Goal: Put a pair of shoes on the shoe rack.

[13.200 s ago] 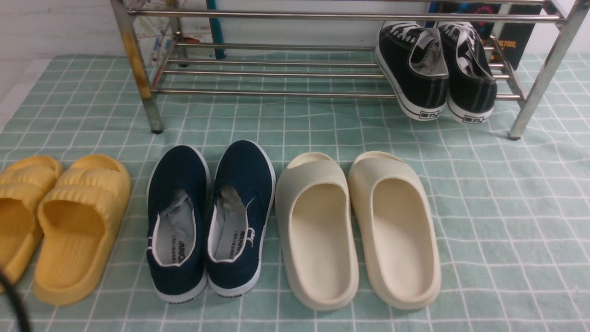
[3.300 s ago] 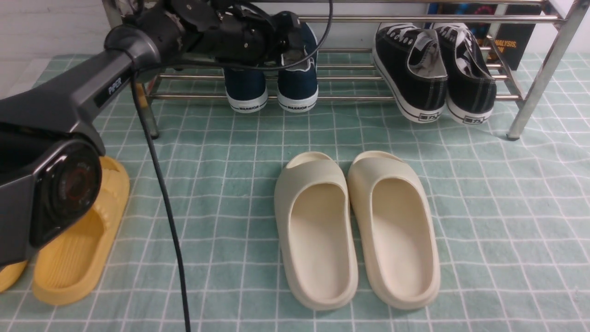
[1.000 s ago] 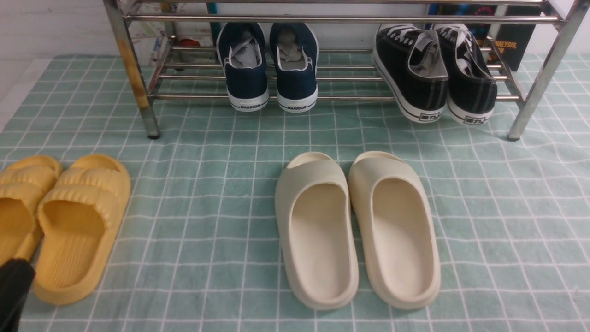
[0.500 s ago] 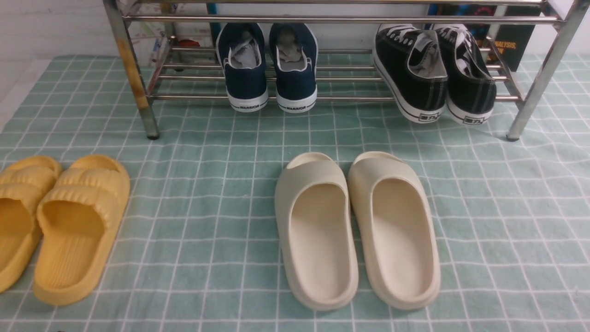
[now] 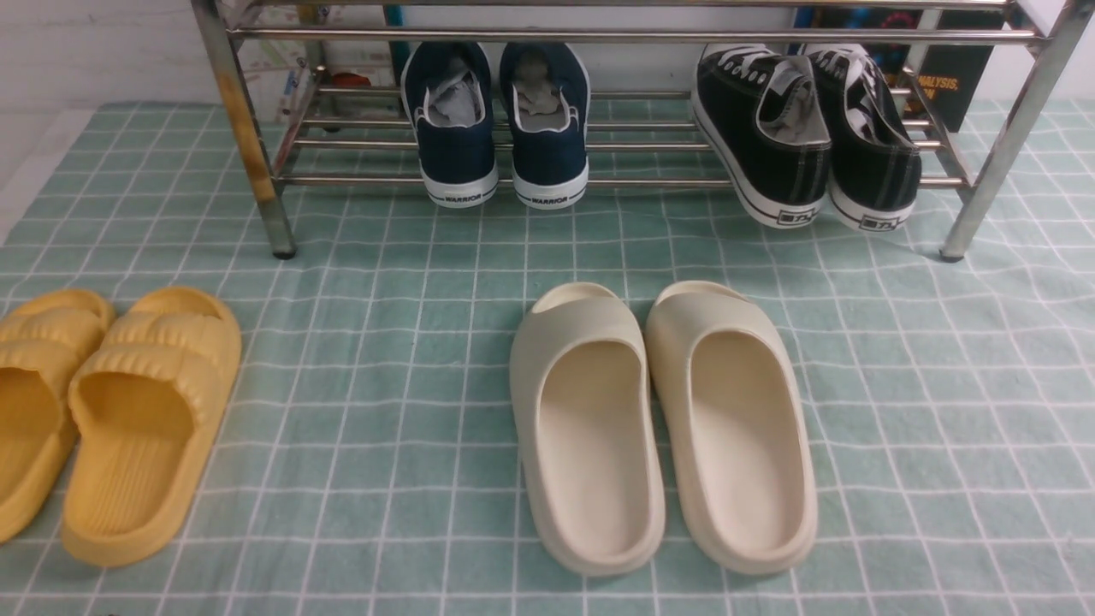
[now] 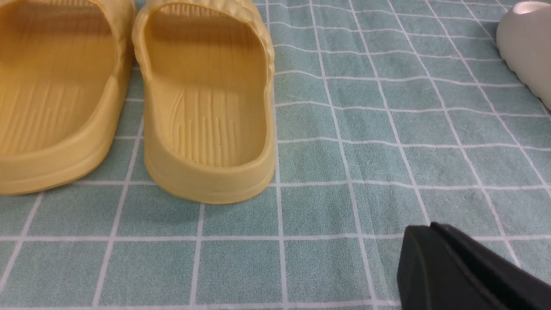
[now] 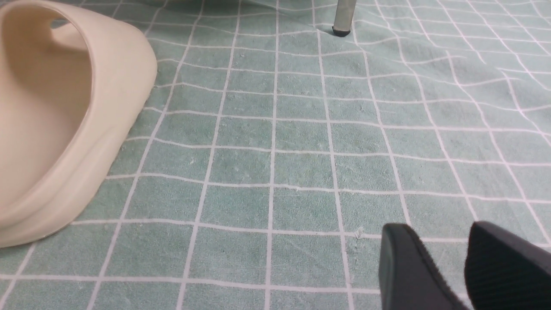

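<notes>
The shoe rack is shiny chrome tubing, its leg nearest the yellow slides stained rusty. On it, one pair of shoes is matt navy canvas with smooth white rubber soles. The cream slides before the rack look like smooth matt foam, lying on a nubbly green checked cloth.

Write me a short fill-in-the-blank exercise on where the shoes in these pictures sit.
1. The navy slip-ons rest on the shoe ____.
2. On the shoe rack, the black lace-up sneakers sit to the navy pair's ____.
3. The cream slides lie on the checked ____.
4. The yellow slides lie at the robot's ____.

Missing words: rack; right; cloth; left
</notes>
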